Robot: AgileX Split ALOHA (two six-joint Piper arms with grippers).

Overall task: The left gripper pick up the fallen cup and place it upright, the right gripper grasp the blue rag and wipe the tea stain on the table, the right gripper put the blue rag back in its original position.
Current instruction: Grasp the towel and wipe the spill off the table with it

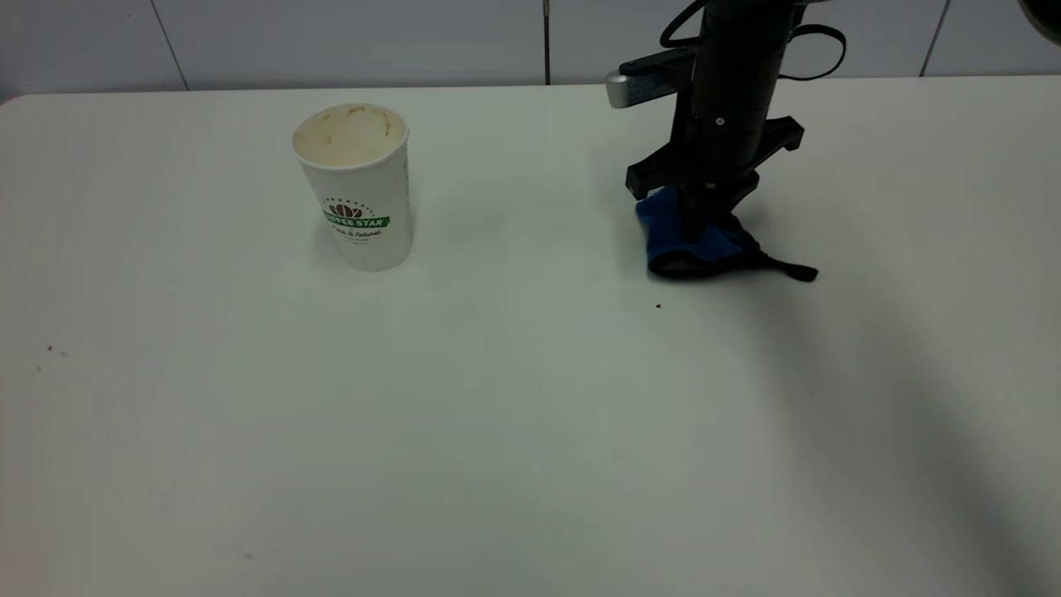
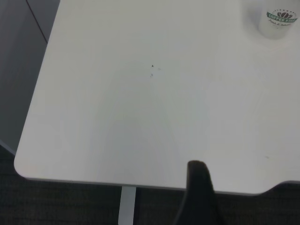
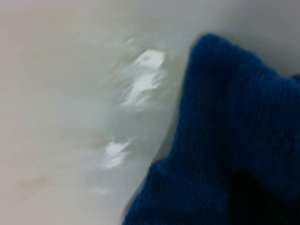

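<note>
We have the right tool (image 1: pixel 704 217) straight down on the rag (image 1: pixel 692 240), pressing into the bunched blue cloth on the tabletop (image 1: pixel 530 431); its fingers look pinched into the fabric, clamped on the rag; the rag's black strap (image 1: pixel 792 269) trails out to the right, flat on the surface. The cup (image 1: pixel 356 186) stands upright well to the left of the tool, mouth open, stained inside, green band facing us; wide bare white lies between cup and rag. A tiny dark speck (image 1: pixel 658 305) sits just in front of the rag; no clear tan puddle shows near it.

Room to move: the near half of the tabletop is open; the back edge runs close behind the right arm, with the grey wall (image 1: pixel 331 41) beyond.

The right wrist view gives us what the outside camera cannot: the rag (image 3: pixel 234 140) fills it close up, plush blue against pale surface. The left wrist view shows the left tool (image 2: pixel 199 187) off the tabletop's edge, both dark fingers visible, wide apart; the cup (image 2: pixel 279 21) is far away across the white; a rounded corner (image 2: pixel 21 164) is in sight.
</note>
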